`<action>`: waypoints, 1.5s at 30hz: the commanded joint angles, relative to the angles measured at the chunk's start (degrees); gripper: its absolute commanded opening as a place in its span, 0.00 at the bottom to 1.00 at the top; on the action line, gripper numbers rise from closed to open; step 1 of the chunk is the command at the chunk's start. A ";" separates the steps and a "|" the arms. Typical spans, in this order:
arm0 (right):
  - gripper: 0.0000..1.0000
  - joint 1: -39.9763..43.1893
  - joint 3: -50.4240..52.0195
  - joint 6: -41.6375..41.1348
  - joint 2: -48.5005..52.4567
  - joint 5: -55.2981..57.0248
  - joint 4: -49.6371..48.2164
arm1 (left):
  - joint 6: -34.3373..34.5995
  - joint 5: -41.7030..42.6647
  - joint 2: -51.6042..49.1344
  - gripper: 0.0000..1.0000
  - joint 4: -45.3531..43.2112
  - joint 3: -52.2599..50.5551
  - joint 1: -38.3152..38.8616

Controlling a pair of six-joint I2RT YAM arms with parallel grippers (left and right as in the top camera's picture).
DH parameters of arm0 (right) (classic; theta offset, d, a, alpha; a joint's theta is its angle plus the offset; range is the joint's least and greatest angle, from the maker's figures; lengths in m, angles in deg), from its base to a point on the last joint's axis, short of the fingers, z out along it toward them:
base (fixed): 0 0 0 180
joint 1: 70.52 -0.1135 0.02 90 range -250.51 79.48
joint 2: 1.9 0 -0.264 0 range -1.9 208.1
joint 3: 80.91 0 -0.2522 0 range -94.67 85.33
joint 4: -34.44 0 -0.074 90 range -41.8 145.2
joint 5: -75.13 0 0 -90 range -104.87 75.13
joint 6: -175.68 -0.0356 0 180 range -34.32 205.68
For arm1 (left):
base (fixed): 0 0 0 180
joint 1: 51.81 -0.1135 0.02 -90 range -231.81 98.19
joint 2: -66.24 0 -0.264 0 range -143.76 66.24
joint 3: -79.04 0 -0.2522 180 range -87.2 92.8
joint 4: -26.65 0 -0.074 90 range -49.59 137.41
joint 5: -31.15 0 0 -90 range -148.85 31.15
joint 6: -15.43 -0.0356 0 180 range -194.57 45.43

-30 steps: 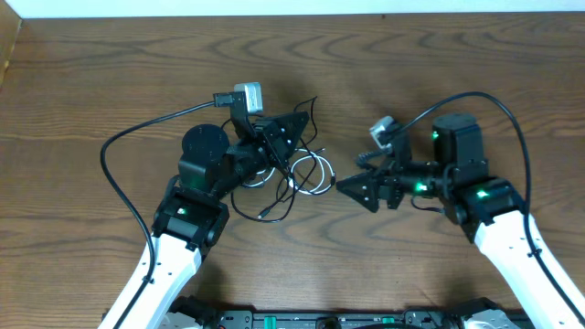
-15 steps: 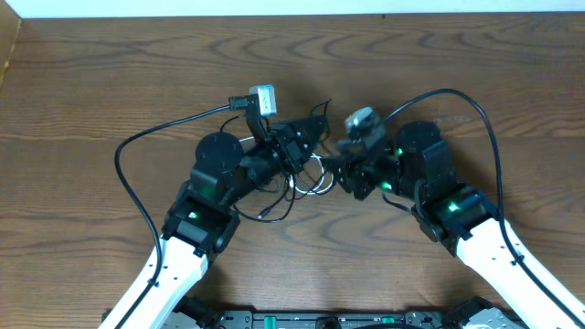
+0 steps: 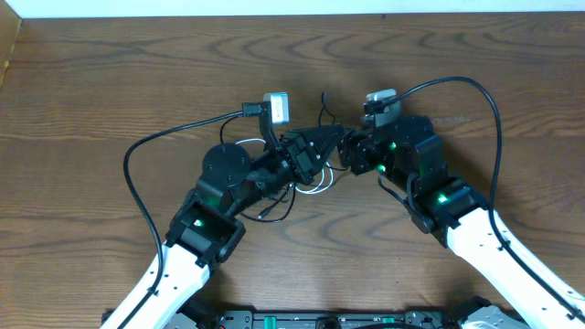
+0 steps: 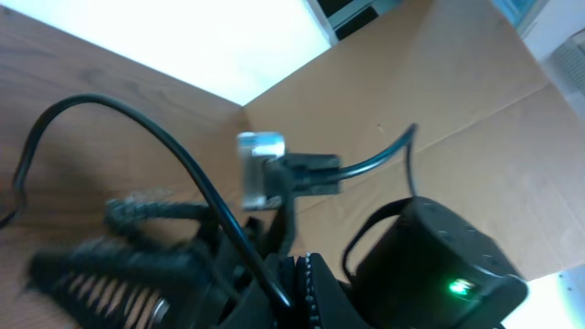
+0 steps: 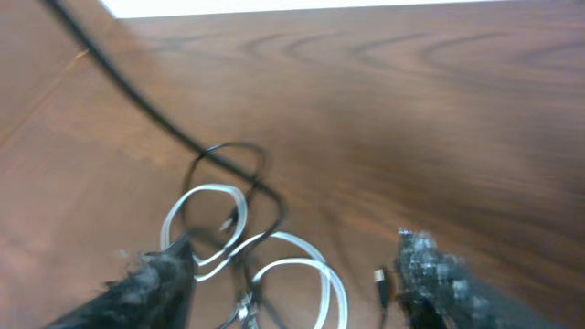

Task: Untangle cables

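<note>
Right fingers (image 5: 430, 270) splayed wide with nothing between them, poised high over the tangle, likely lining up to pick out one strand. The left fingers (image 3: 311, 151) crowd in close opposite, and whether they grip anything I cannot tell. Beneath, the thin white looped cable (image 5: 210, 190) and thin black cord (image 5: 228, 146) lie interlaced between both arms on the dark wood-grain table (image 5: 411, 110). Beyond it run a pale wall strip (image 3: 274, 7) and a tan cardboard panel (image 4: 439, 110).
</note>
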 commanded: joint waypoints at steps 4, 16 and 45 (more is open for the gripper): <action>0.75 -0.09 -0.46 2.73 0.87 -12.76 -1.31 | -0.31 0.44 1.22 0.07 -0.70 0.46 0.17; 0.66 -0.13 -0.46 4.35 3.52 -6.43 -7.87 | -0.26 1.40 1.95 0.08 -0.74 0.46 0.17; 0.01 4.79 -0.59 5.20 7.93 4.44 10.47 | -21.86 -22.51 2.12 0.38 30.21 0.44 -1.27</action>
